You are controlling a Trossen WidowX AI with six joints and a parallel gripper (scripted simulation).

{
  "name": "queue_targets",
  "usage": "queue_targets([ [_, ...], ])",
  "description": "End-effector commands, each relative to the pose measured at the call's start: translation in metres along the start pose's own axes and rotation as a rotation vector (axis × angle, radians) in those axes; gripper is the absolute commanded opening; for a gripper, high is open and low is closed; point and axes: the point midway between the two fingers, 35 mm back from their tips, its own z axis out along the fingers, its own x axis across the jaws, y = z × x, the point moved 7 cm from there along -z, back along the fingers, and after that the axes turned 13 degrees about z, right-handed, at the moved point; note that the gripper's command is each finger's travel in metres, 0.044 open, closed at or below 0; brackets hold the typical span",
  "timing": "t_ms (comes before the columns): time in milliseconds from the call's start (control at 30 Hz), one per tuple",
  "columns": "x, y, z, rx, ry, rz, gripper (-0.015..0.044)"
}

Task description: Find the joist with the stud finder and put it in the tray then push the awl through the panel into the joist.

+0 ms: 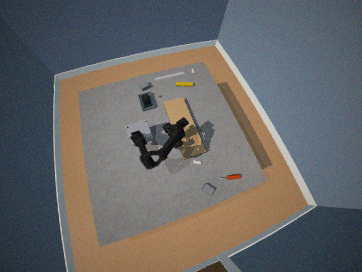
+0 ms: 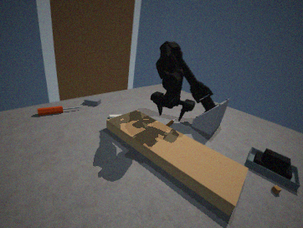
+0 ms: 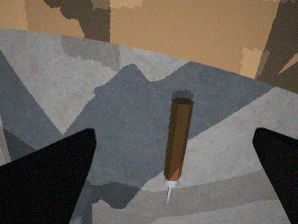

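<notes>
The awl (image 3: 179, 140) lies on the table beside the panel, its brown handle end toward the panel and its thin metal tip pointing away. My gripper (image 3: 177, 136) (image 2: 171, 117) is open and empty above the awl, one finger on each side of it in the wrist view, not touching it. The wooden floor panel (image 1: 176, 107) (image 2: 209, 168) (image 3: 190, 30) has the arm's shadow on one end. No hole shows in its visible top; the joist is hidden. The black stud finder (image 1: 147, 100) (image 2: 274, 161) rests in the grey-green tray (image 2: 293, 184).
A tilted pale grey board (image 2: 211, 119) stands near the arm's base. An orange-handled screwdriver (image 1: 234, 176) (image 2: 50, 111), a grey block (image 1: 209, 188) (image 2: 92, 101) and a small white piece (image 1: 197, 162) lie beyond one panel end. A yellow object (image 1: 185, 84) lies beyond the other.
</notes>
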Motion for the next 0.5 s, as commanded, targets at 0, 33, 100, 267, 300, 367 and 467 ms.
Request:
queue_targets([
  [0, -0.017, -0.013, 0.007, 0.02, -0.039, 0.063, 0.044],
  [33, -0.017, -0.013, 0.007, 0.02, -0.039, 0.063, 0.044],
  [100, -0.017, -0.013, 0.007, 0.02, -0.039, 0.063, 0.044],
  [267, -0.014, -0.012, 0.007, 0.02, -0.039, 0.063, 0.044],
  [300, -0.012, -0.012, 0.007, 0.02, -0.039, 0.063, 0.044],
  [367, -0.009, -0.012, 0.007, 0.02, -0.038, 0.063, 0.044],
  [467, -0.007, -0.011, 0.007, 0.02, -0.038, 0.063, 0.044],
])
